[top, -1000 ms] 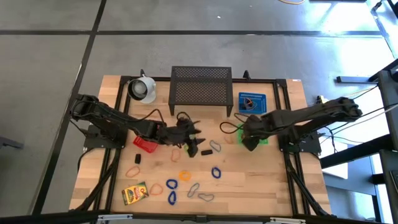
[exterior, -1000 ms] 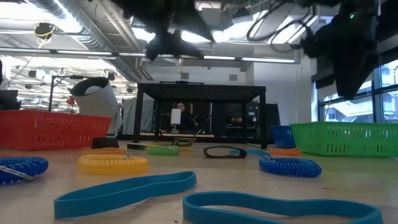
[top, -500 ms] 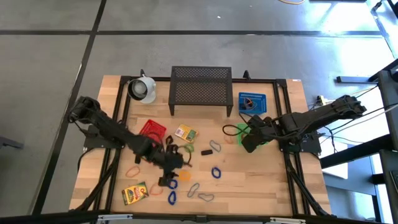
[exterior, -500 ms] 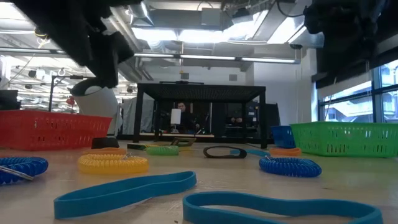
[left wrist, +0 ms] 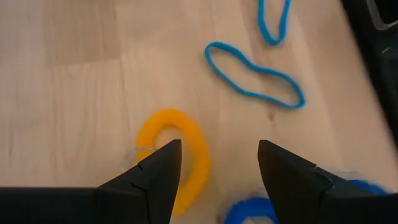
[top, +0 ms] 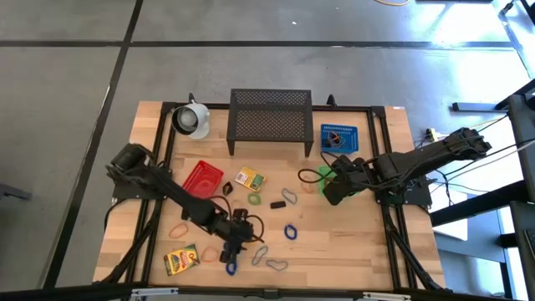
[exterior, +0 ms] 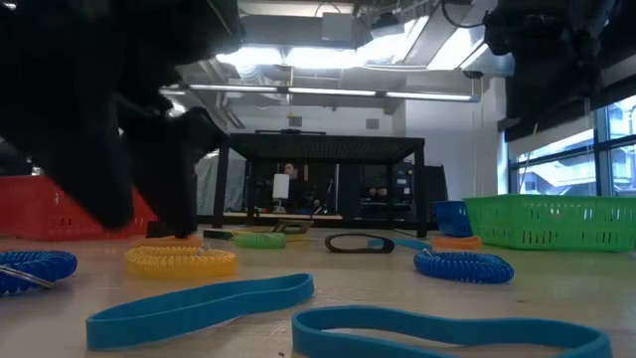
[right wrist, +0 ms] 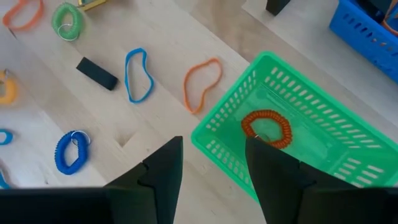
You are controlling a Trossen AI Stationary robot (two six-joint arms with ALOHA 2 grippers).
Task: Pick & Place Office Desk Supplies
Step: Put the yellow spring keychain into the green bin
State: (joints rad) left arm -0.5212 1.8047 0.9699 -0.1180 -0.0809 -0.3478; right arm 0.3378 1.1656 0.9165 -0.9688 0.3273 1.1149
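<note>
In the high view my left gripper (top: 236,237) hangs low over the near middle of the table, open. In the left wrist view (left wrist: 217,146) its fingers stand over a yellow coil loop (left wrist: 193,143) lying flat on the wood, apart from it. A blue band (left wrist: 252,81) lies beyond. My right gripper (top: 328,194) hovers open at the green basket (top: 343,177); its wrist view (right wrist: 211,146) shows an orange coil (right wrist: 266,127) inside that basket. Loose bands, a black block (top: 277,204) and two printed boxes (top: 249,178) (top: 180,259) lie scattered.
Black mesh shelf (top: 270,117) and white mug (top: 192,119) stand at the far edge, a blue basket (top: 338,138) at far right, a red basket (top: 203,177) left of centre. An orange band (right wrist: 202,84), blue band (right wrist: 138,74) and blue coil (right wrist: 70,151) lie beside the green basket.
My left gripper has swung from the table's middle, beside the red basket, toward the near edge and down, and now hangs just over the yellow coil. One printed box it covered now shows. My right gripper has stayed at the green basket.
</note>
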